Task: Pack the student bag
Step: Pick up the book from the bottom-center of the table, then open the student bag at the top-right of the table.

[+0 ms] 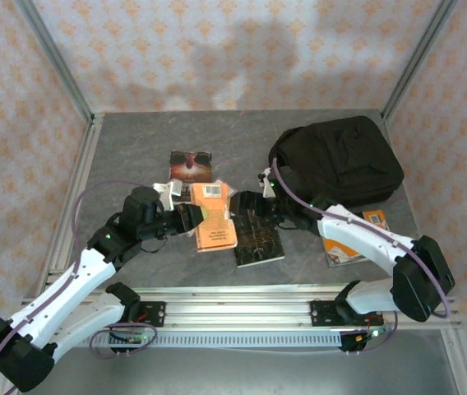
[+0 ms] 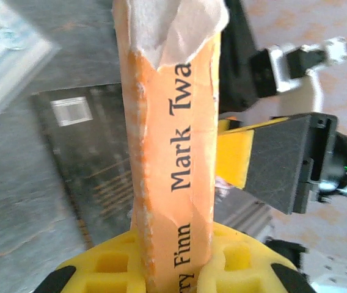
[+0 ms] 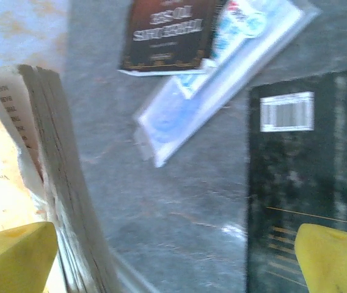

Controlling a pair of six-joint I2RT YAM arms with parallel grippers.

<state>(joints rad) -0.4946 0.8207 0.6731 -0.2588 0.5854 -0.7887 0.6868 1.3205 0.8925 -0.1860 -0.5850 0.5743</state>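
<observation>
We see the student bag [image 1: 340,160], black and soft, lying at the far right of the counter [image 1: 135,148], its inside hidden from us. Toward the middle, the left gripper [image 1: 191,218] pinches an orange book [image 1: 214,220] beside a dark book [image 1: 258,239] lying flat. The right gripper [image 3: 173,244], just beside them, stands spread wide.

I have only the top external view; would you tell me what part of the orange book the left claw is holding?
Observer: Its spine, near the title: the left claw is clamped across the orange book there.
Operator: What does the spine say?
Observer: "Mark Twa", then "ry Finn"; the paper at its far end is torn.
Operator: Is the right claw gripping it too?
Observer: No; its fingers stand wide apart, one by the orange book, the other over the black book.
</observation>
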